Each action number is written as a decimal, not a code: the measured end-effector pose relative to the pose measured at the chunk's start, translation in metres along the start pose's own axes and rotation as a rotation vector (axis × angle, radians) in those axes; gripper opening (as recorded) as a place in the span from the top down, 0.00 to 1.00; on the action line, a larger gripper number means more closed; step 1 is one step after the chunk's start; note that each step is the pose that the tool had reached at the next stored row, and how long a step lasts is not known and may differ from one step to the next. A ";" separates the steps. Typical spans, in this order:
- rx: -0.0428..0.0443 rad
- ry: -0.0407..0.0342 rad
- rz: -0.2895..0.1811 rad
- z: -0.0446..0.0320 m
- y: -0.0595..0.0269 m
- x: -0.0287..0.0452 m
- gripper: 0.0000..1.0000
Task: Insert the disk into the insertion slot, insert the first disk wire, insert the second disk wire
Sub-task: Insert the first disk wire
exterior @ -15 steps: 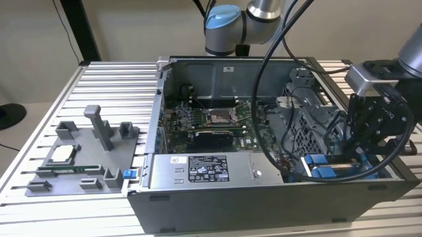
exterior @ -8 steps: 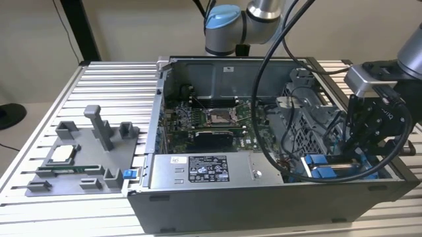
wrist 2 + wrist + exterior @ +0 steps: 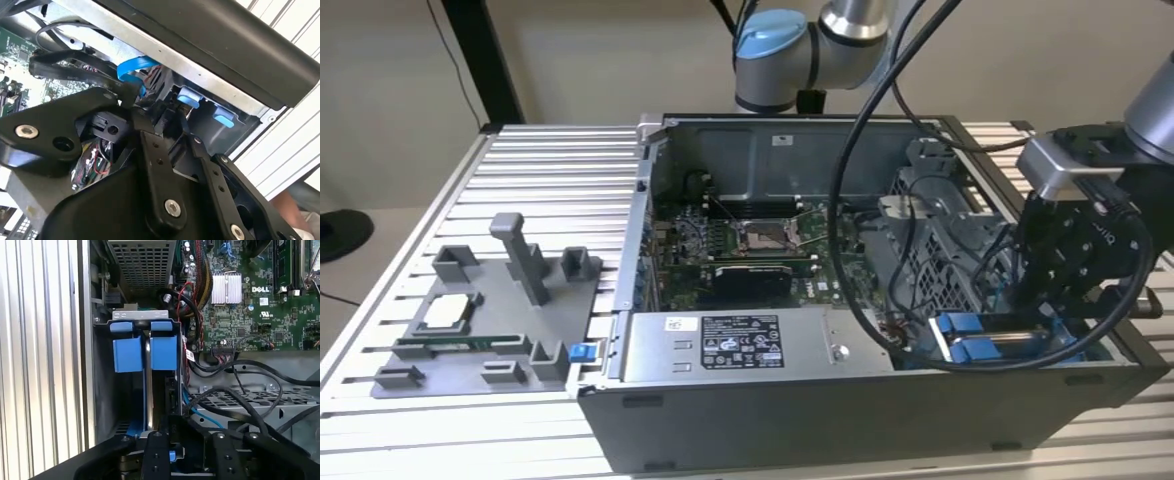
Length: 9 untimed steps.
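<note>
Down inside the open computer case (image 3: 854,420), at the corner on the exterior view's right, the black hand (image 3: 167,435) hangs low over the insertion slot (image 3: 141,315). The hand is clenched shut. Just past it, the disk (image 3: 164,352) looks to be sitting in the slot already, with its bright blue frame standing up by the grey wall. A blue wire (image 3: 132,67) curls right beside the hand, and thick black wires (image 3: 250,370) loop close by it too. I think the work now is about the disk, not the wires.

What could go wrong? A wire's plug could meet the disk a bit crooked, and a push would then bend it or jam it. The loose wires could catch on the hand and get tugged, since they lie so near. The hand could also bump the case wall, as the corner is tight.

Further in lie the big grey box (image 3: 740,345) with a sticker and the green board (image 3: 747,240). Farthest off, on the slatted tabletop (image 3: 547,170), a grey tray (image 3: 480,330) sits close beside the case
</note>
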<state>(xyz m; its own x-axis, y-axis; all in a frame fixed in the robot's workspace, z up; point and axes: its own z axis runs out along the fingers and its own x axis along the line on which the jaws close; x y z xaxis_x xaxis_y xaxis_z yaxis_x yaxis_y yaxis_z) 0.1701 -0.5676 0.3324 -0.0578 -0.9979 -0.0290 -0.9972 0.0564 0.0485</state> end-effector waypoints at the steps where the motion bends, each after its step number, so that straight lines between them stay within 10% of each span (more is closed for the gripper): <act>1: 0.0000 -0.0003 0.000 -0.0034 0.0002 -0.0002 1.00; 9: 0.0000 0.0003 0.000 -0.0353 0.0017 -0.0011 1.00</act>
<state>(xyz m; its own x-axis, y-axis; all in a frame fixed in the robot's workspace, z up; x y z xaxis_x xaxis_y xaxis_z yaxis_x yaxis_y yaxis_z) 0.1702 -0.5675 0.3677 -0.0578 -0.9979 -0.0287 -0.9972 0.0563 0.0485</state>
